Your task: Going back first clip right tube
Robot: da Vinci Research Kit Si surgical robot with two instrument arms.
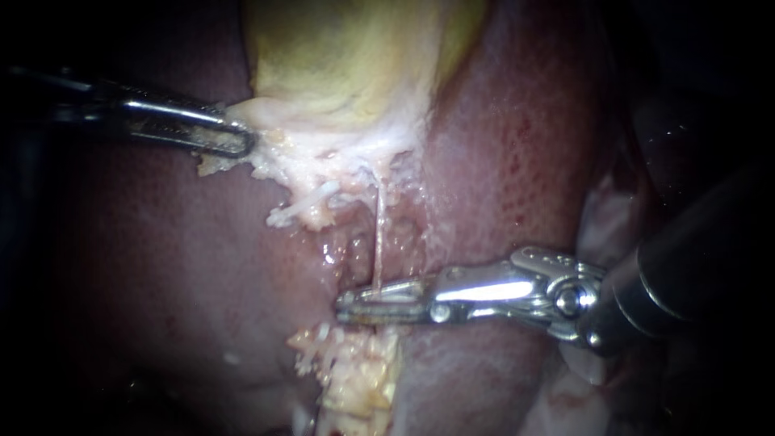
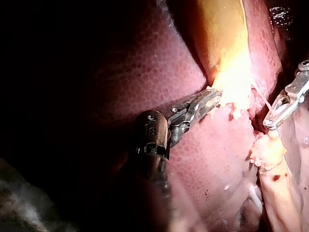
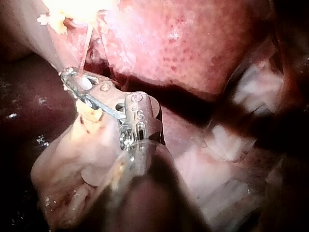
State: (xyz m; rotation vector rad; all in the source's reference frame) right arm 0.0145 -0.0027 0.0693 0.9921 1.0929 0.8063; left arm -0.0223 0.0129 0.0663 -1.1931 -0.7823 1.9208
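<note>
**A:** What takes up most of the endoscope view?

**B:** The liver (image 1: 517, 161), dark red, nearly from edge to edge. The gallbladder (image 1: 355, 48), yellow-green, comes in at twelve o'clock.

**A:** And the instruments?

**B:** My right instrument (image 1: 343, 308) enters from three o'clock on a thick dark shaft. It lies almost level, with its jaws just below the centre and pointing toward nine o'clock. My left instrument (image 1: 246, 144) enters from between nine and ten o'clock, and its tip sits at ten o'clock from the centre.

**A:** How do the jaws stand?

**B:** The left ones are closed on the pale fringe (image 1: 323, 153) along the gallbladder's lower edge, one jaw on each side of it. The left wrist view shows the same bite. The right ones are parted by a narrow slot only, and I see them clamping nothing.

**A:** Anything below them?

**B:** A fatty lump (image 1: 355, 379), yellowish, at six o'clock, just beneath the right jaws.

**A:** Where is the tube?

**B:** The tube (image 1: 377, 234) is thin and pale at the centre, running from the fringe at its twelve o'clock end straight down toward six. Its lower end meets the right instrument's upper jaw at the slot. In the right wrist view it passes in between those jaws. Something pale lies in the slot, but I cannot tell whether it is a clip.
</note>
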